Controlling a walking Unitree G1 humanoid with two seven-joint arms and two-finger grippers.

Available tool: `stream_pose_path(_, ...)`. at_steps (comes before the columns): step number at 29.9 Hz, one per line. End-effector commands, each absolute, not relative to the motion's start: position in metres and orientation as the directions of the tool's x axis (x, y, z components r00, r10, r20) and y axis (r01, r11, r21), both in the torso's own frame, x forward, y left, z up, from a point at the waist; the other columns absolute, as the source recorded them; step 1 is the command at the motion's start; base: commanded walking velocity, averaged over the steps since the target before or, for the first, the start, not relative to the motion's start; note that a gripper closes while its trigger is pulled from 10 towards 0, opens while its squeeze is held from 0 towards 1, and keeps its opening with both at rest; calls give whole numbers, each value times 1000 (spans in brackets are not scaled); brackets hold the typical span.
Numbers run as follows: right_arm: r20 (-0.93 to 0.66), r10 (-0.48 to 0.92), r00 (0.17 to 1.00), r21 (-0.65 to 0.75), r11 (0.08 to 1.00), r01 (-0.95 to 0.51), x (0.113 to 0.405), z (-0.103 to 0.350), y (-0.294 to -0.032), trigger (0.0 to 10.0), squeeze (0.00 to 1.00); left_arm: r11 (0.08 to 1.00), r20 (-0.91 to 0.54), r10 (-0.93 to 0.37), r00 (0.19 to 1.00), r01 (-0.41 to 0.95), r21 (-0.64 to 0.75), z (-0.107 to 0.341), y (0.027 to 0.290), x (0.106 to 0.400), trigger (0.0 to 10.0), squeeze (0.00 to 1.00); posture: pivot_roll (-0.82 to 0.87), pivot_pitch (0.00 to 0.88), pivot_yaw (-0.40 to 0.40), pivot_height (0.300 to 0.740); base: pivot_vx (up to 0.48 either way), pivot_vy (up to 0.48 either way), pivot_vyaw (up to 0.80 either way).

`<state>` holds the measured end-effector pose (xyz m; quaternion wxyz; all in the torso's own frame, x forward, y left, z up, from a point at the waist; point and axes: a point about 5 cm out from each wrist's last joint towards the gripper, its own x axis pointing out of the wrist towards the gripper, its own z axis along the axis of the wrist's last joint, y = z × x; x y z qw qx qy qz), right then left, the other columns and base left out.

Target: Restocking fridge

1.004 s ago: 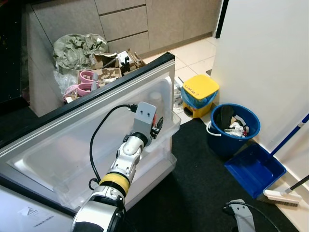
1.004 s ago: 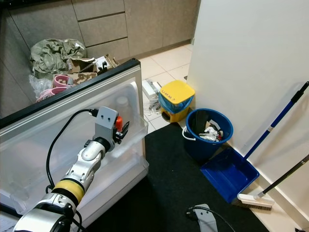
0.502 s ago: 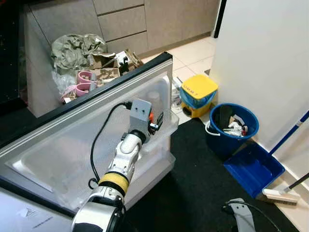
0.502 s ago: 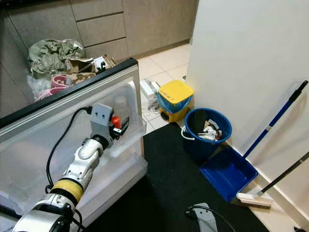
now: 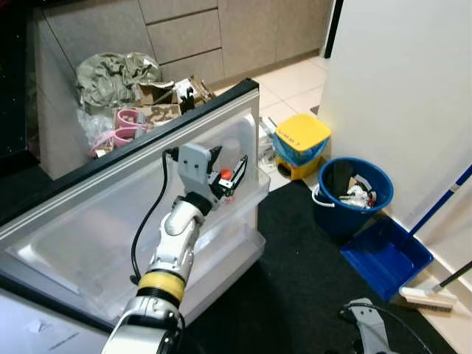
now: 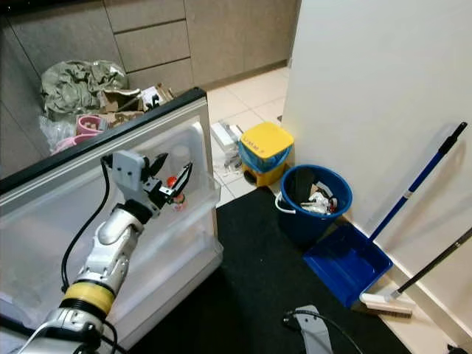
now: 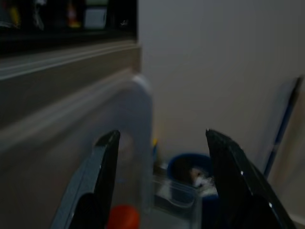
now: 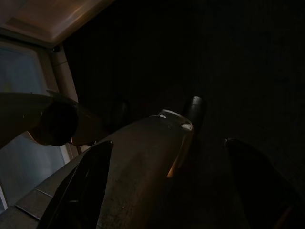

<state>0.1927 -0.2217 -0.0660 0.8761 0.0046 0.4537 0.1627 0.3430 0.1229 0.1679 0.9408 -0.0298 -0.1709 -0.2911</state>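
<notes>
At the far left we see the open fridge door (image 5: pixel 88 221), a broad white panel with a dark top edge and clear, glossy plastic shelf bins (image 5: pixel 243 195) moulded along its inner face. Our left arm (image 5: pixel 173 251), silver with a yellow band near the elbow and a black cable looping beside it, reaches up and forward across that door, its grey wrist block tilted toward the bins. The left gripper (image 6: pixel 171 175) hovers at the upper bin, its two long black fingers spread apart with the top of a small bottle between them; in the left wrist view the fingers (image 7: pixel 102 181) frame the rounded translucent bin wall and a small red-orange cap (image 7: pixel 123 217) just below. Behind the door lies a heap of crumpled grey-green bags and cardboard (image 5: pixel 122 74) against matte grey cabinet drawers. Further right, on pale floor tiles, stands a small yellow-lidded bin (image 5: pixel 302 144), then a round blue bucket (image 5: pixel 352 195) holding scraps, at the edge of a black mat (image 5: pixel 295 295). Beside it rests a blue dustpan (image 5: pixel 385 258), with a brush and a blue broom handle leaning on the white wall. Low at the right, our right gripper (image 8: pixel 167 181) hangs idle in shade, its fingers parted.
</notes>
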Motion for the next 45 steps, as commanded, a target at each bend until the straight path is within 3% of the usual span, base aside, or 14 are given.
stream_pose_path(1,-800,291,525,166,948,-273,188,-68,-222,10000,0,797,351,-575,739,603,34,170,132,337,10000,0,-50,118,36,740,0,0,0)
stream_pose_path(5,-801,291,524,164,947,-274,188,-68,-223,10000,0,671,369,-689,623,741,3,171,135,317,10000,0,-49,117,33,740,0,0,0)
stream_pose_path(8,-801,290,523,164,947,-275,189,-68,-223,10000,0,621,355,-731,583,784,-7,168,136,310,10000,0,-45,116,28,740,0,0,0)
stream_pose_path(9,-803,289,522,163,948,-275,188,-68,-223,10000,0,553,315,-790,527,833,-7,160,135,299,10000,0,-45,116,28,740,0,0,0)
stream_pose_path(14,-805,286,520,160,948,-274,188,-68,-224,10000,0,517,271,-821,502,856,-18,150,134,291,10000,0,-41,116,26,740,0,0,0)
stream_pose_path(21,-809,277,519,155,951,-267,187,-68,-225,10000,0,375,143,-911,387,921,-108,121,124,266,10000,0,-40,112,22,740,0,0,0)
stream_pose_path(31,-815,269,513,151,953,-261,185,-70,-226,10000,0,437,-168,-899,405,854,-283,36,121,244,10000,0,-39,108,18,740,0,-74,0)
stream_pose_path(45,-821,265,506,148,954,-260,183,-70,-228,10000,0,453,-233,-890,391,812,-367,8,121,230,10000,0,-41,102,14,740,0,-459,0)
